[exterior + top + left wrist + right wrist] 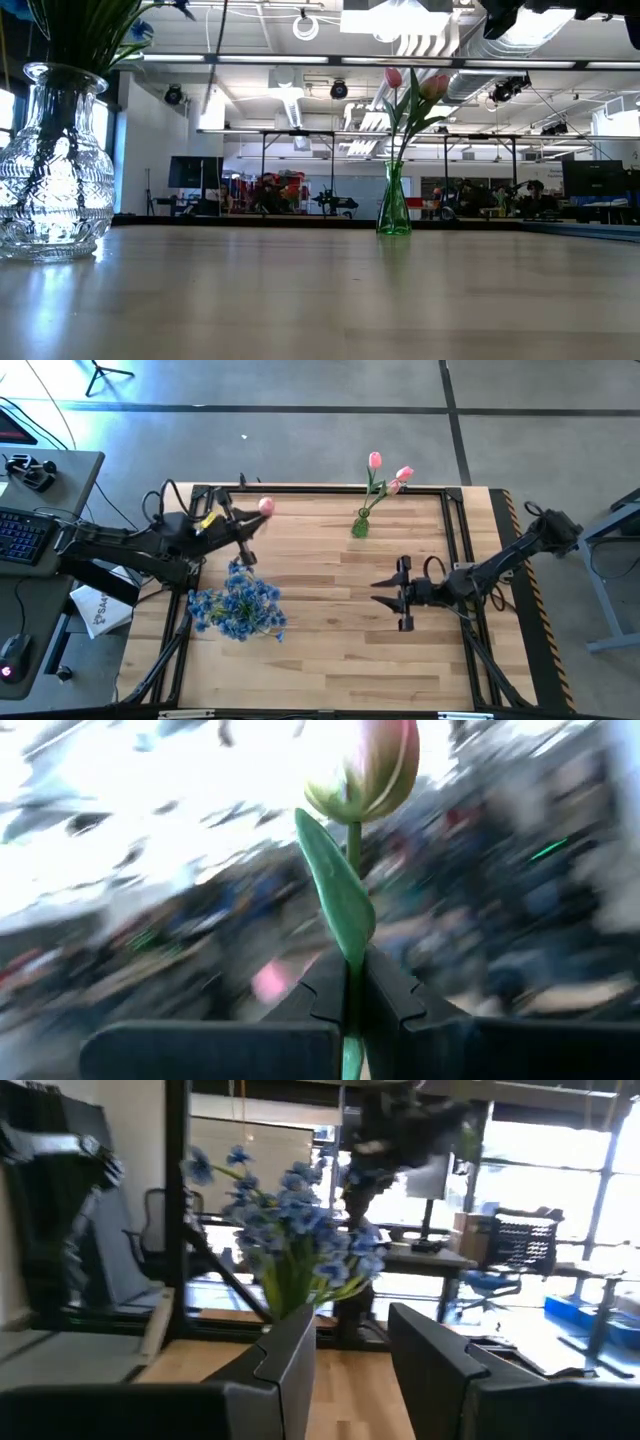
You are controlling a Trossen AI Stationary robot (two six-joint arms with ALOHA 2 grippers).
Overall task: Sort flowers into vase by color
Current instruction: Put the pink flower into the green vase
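Observation:
My left gripper (243, 532) is raised over the table's far left part and is shut on a pink tulip (266, 506), whose head (370, 765) and green leaf stand up past the fingers. A bunch of blue-blossomed flowers (240, 605) stands with its stems in a clear glass vase (55, 170) at the near left. Pink tulips (388, 472) stand with their stems in a slim green vase (360, 525) at the far middle. My right gripper (395, 595) is open and empty at the table's middle right, pointing toward the blue flowers (290, 1220). My left gripper pinches the tulip's green stem (352, 1010) between its two fingers, below the leaf and well below the head. The stem runs on out past the fingertips. The tulip is lifted clear of the table.
A bare wooden tabletop (330, 660) lies between the two vases and toward the near edge. A black frame (455, 540) runs along the table's sides. A desk with a keyboard (20, 530) stands off the table's left.

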